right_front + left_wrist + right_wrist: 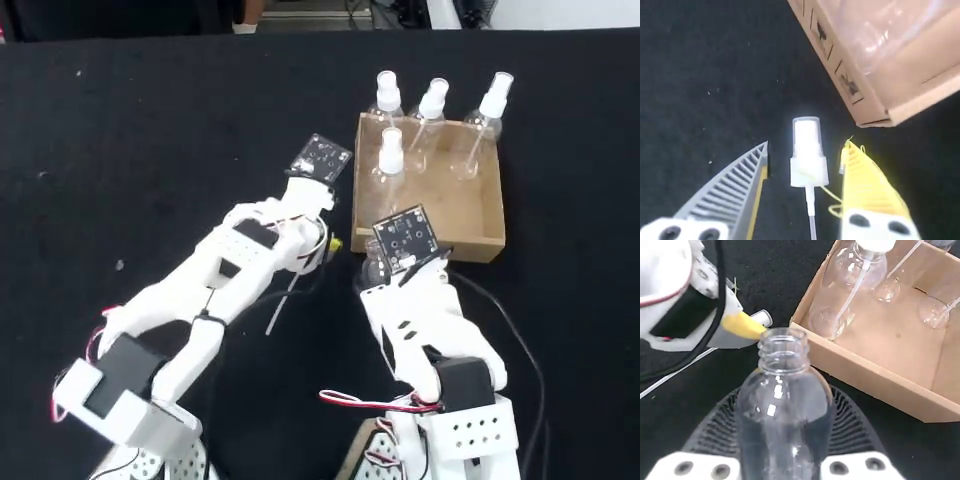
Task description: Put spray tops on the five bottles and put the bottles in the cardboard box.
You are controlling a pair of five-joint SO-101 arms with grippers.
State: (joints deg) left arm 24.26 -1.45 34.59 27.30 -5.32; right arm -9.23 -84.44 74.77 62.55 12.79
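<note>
1. The black counter (150, 130) carries everything, with the two arms side by side at its near edge.
2. The cardboard box (470, 245) sits open-topped toward the far right of the counter, just beyond both grippers.
3. Four capped bottles (390, 165) stand upright in the box with their long axes vertical and their spray heads up. Three are along the far wall and one is nearer the front left corner.
4. The right gripper (380, 270) is pinching the fifth bottle around its body, just outside the front wall of the box.
5. That open bottle (782, 390) is upright with its long axis vertical. Its threaded neck points up and is uncovered.
6. The left gripper (806, 145) is just left of the open bottle, close to the front left corner of the box. Its grey and yellow fingers are spread on either side of the last spray top, with a dark gap on the grey side and a narrow one on the yellow side.
7. The spray top (809, 160) lies along the line between the fingers, with its head pointing away from the wrist toward the corner of the box.
8. Its thin tube (811, 210) trails the opposite way, back under the left wrist.
</note>
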